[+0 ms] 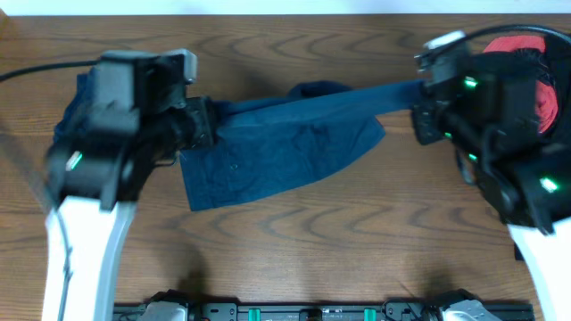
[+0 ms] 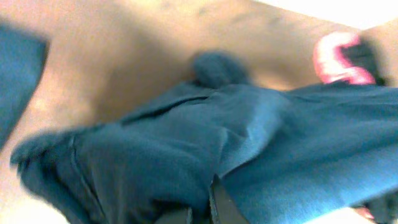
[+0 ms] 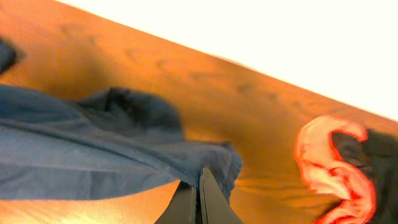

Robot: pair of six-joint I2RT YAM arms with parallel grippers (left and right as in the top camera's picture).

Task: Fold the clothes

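Note:
A dark blue garment (image 1: 285, 147) is stretched across the middle of the wooden table between both arms. My left gripper (image 1: 203, 123) is shut on its left end; the left wrist view shows the blue cloth (image 2: 186, 149) bunched over the fingers (image 2: 211, 208). My right gripper (image 1: 421, 100) is shut on the garment's right end, held taut; the right wrist view shows the fingers (image 3: 198, 199) pinched on the cloth edge (image 3: 124, 155). Part of the garment hangs down onto the table.
A red and black pile of clothing (image 1: 535, 76) lies at the far right, under the right arm; it also shows in the right wrist view (image 3: 339, 168). More blue cloth (image 1: 76, 102) sits under the left arm. The table's front edge carries a black rail (image 1: 312, 312).

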